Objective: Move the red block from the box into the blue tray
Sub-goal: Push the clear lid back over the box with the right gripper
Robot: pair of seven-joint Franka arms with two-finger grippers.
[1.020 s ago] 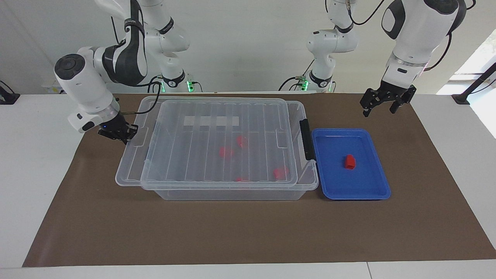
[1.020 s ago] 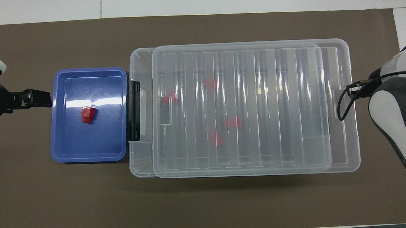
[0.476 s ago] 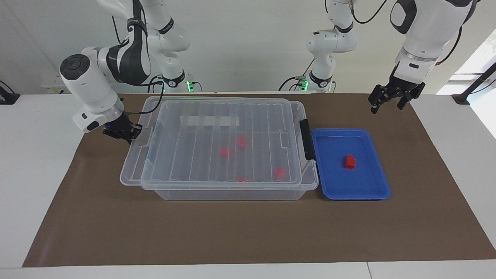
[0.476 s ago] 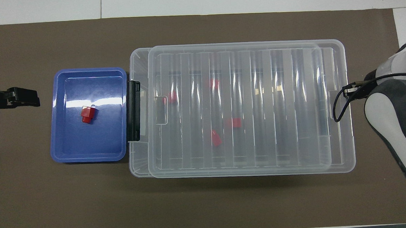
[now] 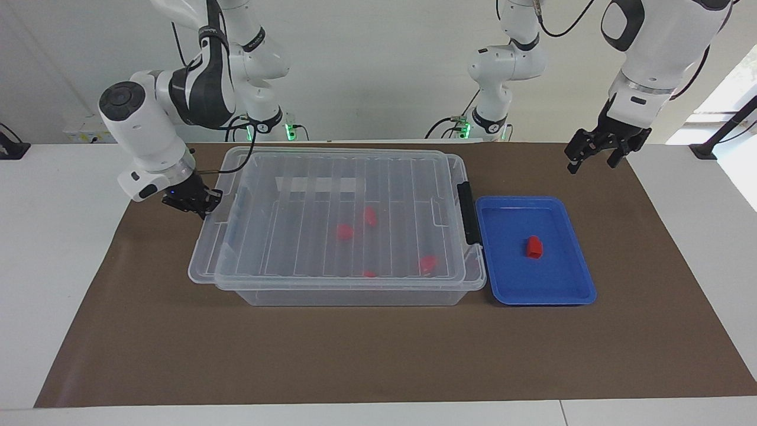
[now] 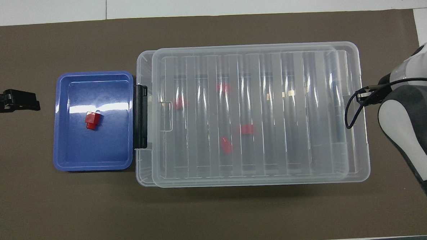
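One red block (image 5: pixel 533 247) (image 6: pixel 91 120) lies in the blue tray (image 5: pixel 535 200) (image 6: pixel 92 73). Several more red blocks (image 5: pixel 344 231) (image 6: pixel 246 129) lie inside the clear box (image 5: pixel 355 296) (image 6: pixel 145 173), under its ribbed lid (image 5: pixel 331 177) (image 6: pixel 272 150). The lid rests on the box, slightly offset toward the right arm's end. My right gripper (image 5: pixel 200 205) is shut on the lid's end rim there; in the overhead view it shows at the end of its arm (image 6: pixel 408 118). My left gripper (image 5: pixel 591 164) (image 6: pixel 35 105) hangs open and empty over the mat, off the tray's outer end.
A black handle clip (image 5: pixel 466 213) (image 6: pixel 141 116) sits on the box end that touches the tray. Box and tray stand on a brown mat (image 5: pixel 378 355) (image 6: pixel 217 213) that covers the white table.
The lid has slid toward the left arm's end of the table, along with my right gripper. My left gripper has risen and drawn away from the tray.
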